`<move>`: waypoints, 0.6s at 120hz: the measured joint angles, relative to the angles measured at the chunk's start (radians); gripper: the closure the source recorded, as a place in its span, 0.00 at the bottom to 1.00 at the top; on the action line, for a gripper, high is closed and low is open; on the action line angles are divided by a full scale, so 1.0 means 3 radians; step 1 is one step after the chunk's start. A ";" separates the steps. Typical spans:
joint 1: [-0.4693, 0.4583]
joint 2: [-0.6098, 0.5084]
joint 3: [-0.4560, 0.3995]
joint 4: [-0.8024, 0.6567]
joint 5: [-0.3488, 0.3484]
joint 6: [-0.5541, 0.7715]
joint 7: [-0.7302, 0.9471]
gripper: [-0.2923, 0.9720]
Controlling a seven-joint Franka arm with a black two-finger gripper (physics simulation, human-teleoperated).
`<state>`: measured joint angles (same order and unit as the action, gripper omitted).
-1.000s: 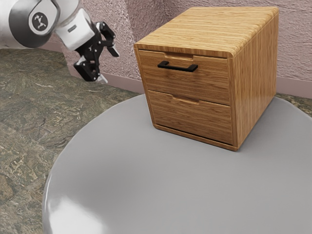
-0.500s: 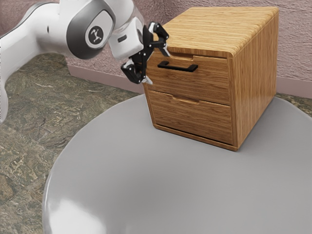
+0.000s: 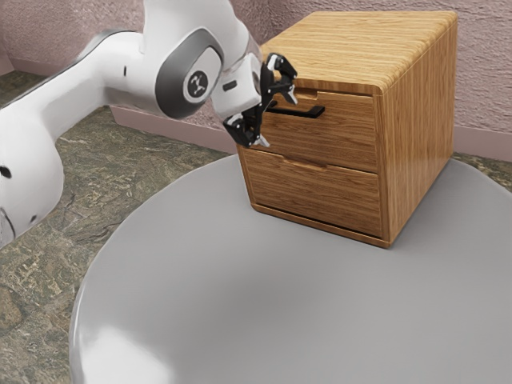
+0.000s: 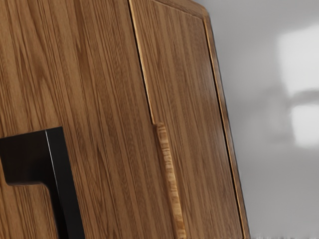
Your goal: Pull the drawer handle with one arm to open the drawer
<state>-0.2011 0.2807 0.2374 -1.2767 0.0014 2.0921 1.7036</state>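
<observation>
A: Tool state?
B: Tool (image 3: 276, 120) spread wide, released, at the end of the black handle (image 3: 308, 112) nearer the exterior view's left; contact with it — cannot tell.
A: Drawer?
B: Top drawer (image 3: 344, 132) sits flush in the wooden cabinet (image 3: 416, 120) — shut; cabinet stands on the round grey worktop (image 3: 240, 304).

Round grey table (image 3: 240, 304): glossy top, with a soft highlight near its edge at the exterior view's lower left. The wrist view shows the same grey surface, blurred, with pale reflections (image 4: 279, 189). Floor (image 3: 64, 200) around it is mottled green-brown stone. Back wall (image 3: 488, 72) is rough pink plaster. A plain mauve baseboard (image 3: 172, 126) runs along the wall's foot, meeting the floor.
</observation>
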 joint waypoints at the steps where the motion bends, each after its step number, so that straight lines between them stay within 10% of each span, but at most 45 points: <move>1: 0.0003 0.0003 0.0000 0.0000 0.0000 0.0003 0.0002 0.25; 72: 0.0166 0.0125 0.0003 -0.0055 0.0001 0.0081 0.0085 0.22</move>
<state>-0.1511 0.3182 0.2383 -1.2933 0.0017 2.1164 1.7292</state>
